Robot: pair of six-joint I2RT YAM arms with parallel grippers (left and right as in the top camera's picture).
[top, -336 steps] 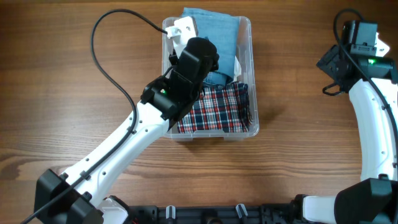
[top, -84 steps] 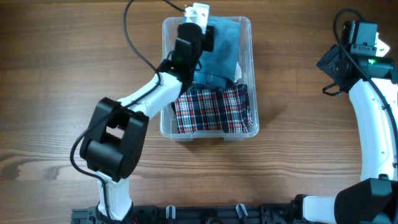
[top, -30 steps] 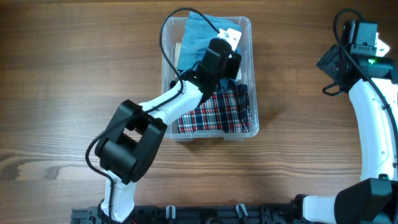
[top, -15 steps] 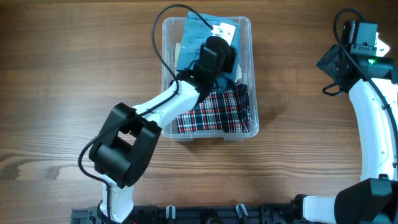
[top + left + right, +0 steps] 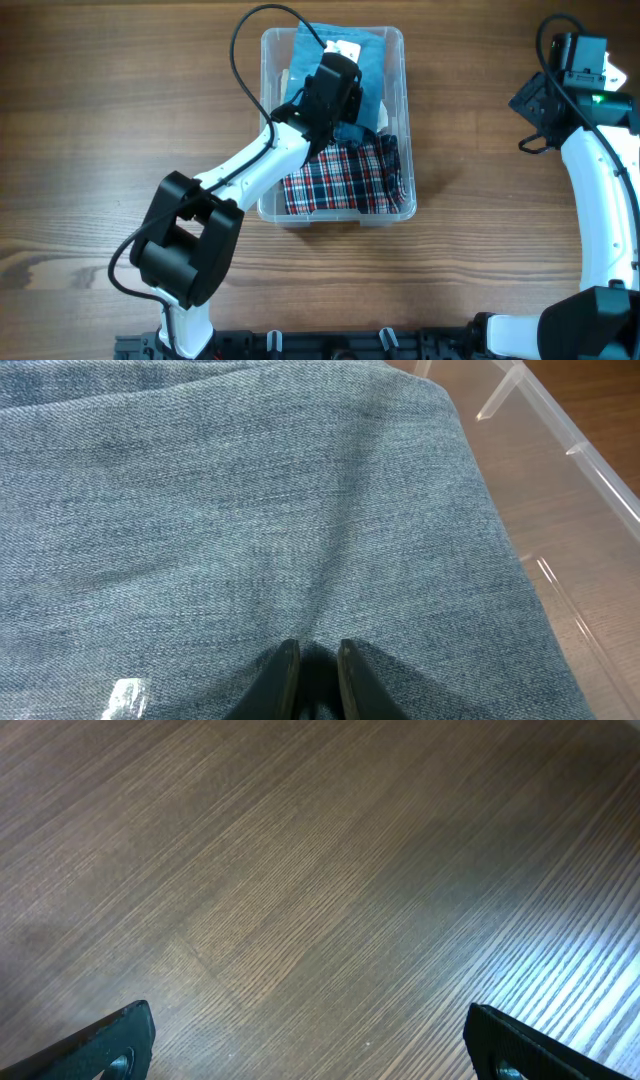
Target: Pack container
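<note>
Left arm (image 5: 250, 170): elbow bent near the front edge, white forearm reaching forward and to the right, black wrist (image 5: 330, 85) tipped downward. Left hand (image 5: 315, 678): the two dark fingers (image 5: 283, 678) stand almost together, only a narrow slit between them, tips pinching a fold of denim (image 5: 250, 510) with creases running in towards them.

Right arm (image 5: 600, 190): rises along the right side, curving forward, wrist turned inward at the far end. Right hand (image 5: 310, 1045): pointing down, fingers spread wide, one at each lower corner of the wrist view, nothing between them.
</note>
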